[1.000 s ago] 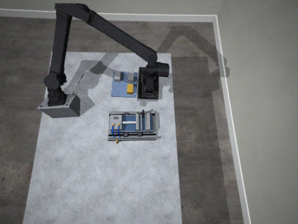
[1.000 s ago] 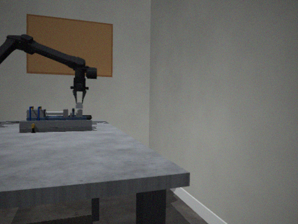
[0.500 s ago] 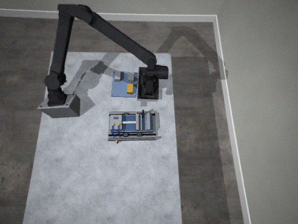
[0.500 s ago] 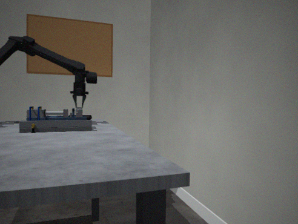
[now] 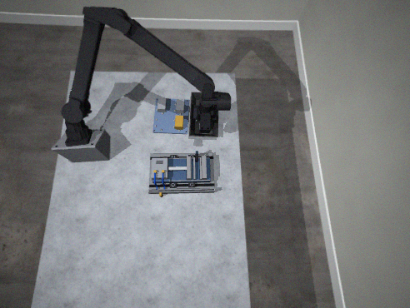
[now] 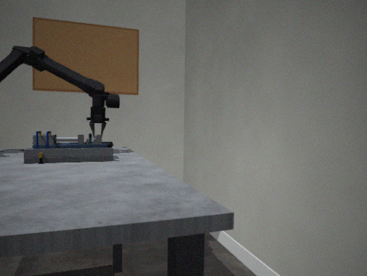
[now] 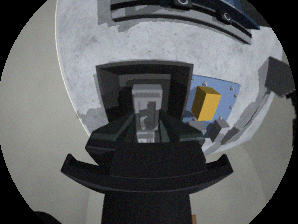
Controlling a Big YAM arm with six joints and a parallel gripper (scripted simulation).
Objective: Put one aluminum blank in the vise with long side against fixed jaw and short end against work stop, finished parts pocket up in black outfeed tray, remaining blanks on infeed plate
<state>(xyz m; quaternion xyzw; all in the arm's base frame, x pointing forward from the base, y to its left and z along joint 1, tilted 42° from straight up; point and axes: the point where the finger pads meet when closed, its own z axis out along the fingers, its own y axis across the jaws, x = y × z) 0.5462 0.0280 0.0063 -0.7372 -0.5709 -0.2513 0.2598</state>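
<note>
My gripper [image 5: 203,121] [image 6: 97,137] [image 7: 147,112] is shut on a finished part [image 7: 144,108], a gray block with a dark pocket in its top. It holds the part low inside the black outfeed tray [image 5: 191,134] [image 7: 107,78] [image 6: 108,144]; I cannot tell whether the part touches the tray floor. The blue infeed plate [image 5: 163,124] [image 7: 230,91] lies just left of the tray. A yellow brass blank [image 5: 179,121] [image 7: 205,102] lies flat on it, and two gray blocks [image 5: 170,104] sit at its back edge. The open vise [image 5: 183,172] [image 6: 67,143] stands in front of the plate.
The arm's base block [image 5: 83,146] stands at the left of the table. The vise has blue hoses [image 5: 157,181] at its left end and a dark work stop rod [image 5: 197,156] between the jaws. The table's right edge [image 5: 239,166] runs close to the tray.
</note>
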